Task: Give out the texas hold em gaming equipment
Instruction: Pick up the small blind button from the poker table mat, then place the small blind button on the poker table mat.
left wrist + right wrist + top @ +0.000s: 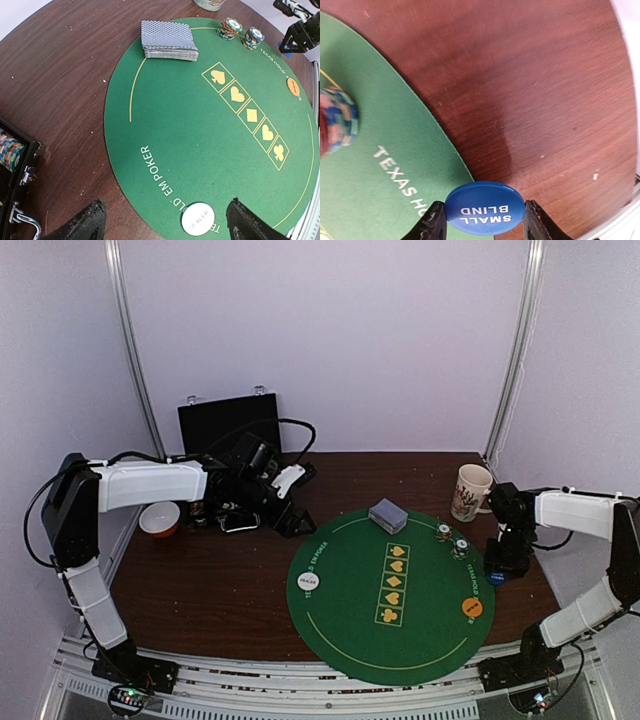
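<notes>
A blue disc marked SMALL BLIND (485,207) sits pinched edge to edge in my right gripper (485,221), over the right rim of the round green poker mat (350,625). On the mat lie a grey-blue-backed deck of cards (167,40), two short stacks of multicoloured chips (229,28) (253,37), an orange disc (294,86) and a white dealer disc (198,218). My left gripper (167,221) hangs open over the mat's left edge, with the dealer disc below and between its fingers, untouched.
A black hinged chip case (15,165) holding chips lies open left of the mat, with its lid (228,425) upright at the back. A bowl (160,518), white inside and red outside, is at the left. A cream printed mug (470,490) stands behind the right arm.
</notes>
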Robot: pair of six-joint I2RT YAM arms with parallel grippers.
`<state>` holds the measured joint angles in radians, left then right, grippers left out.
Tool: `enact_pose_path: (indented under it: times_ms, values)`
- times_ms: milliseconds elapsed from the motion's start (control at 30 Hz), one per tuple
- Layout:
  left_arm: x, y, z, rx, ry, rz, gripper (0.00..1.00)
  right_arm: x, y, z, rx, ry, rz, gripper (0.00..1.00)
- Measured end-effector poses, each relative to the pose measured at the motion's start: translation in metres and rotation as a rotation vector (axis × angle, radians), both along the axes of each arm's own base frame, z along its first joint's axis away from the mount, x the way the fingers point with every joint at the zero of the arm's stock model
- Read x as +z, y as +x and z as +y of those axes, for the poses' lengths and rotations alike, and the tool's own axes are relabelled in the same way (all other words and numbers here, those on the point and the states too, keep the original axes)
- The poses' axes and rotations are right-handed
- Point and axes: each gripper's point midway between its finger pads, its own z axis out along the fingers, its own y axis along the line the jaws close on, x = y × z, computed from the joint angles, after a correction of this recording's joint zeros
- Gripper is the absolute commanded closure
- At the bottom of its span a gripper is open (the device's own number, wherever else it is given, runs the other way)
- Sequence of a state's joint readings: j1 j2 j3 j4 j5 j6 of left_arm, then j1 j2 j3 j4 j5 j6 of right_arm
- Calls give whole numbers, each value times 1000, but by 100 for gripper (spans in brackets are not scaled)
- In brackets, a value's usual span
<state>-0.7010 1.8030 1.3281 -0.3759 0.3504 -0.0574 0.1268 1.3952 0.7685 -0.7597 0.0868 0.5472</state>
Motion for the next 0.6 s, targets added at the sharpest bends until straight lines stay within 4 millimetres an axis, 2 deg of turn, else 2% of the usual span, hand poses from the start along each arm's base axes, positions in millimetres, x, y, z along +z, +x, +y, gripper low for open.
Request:
enact_pose_path:
  times_ms: [133,200,233,267,333,367,400,433,500,533,600]
  values:
    - [3,0,0,1,-4,-5,13,33,20,1,1,-5,-71,65]
    - [5,2,2,6,-7,-8,13,67,44,9,24,-5,-171,65]
    - [5,3,3,9,-7,-9,13,98,64,20,48,0,-261,65]
    - [6,4,5,13,-8,-10,13,106,69,29,76,6,-291,65]
    - [7,8,8,26,-9,-11,13,143,88,66,169,29,-387,65]
    - [7,10,10,33,-9,-12,13,155,95,85,213,48,-418,65]
    - [7,14,14,44,-9,-11,13,168,103,116,282,75,-447,65]
    - [8,16,16,52,-11,-11,13,173,109,140,330,97,-461,65]
    - [10,22,22,74,-15,-12,13,171,120,199,452,144,-457,65]
    - [11,24,25,83,-16,-14,13,164,125,221,494,157,-447,66]
    - [14,28,29,97,-19,-20,13,139,135,271,586,172,-400,66]
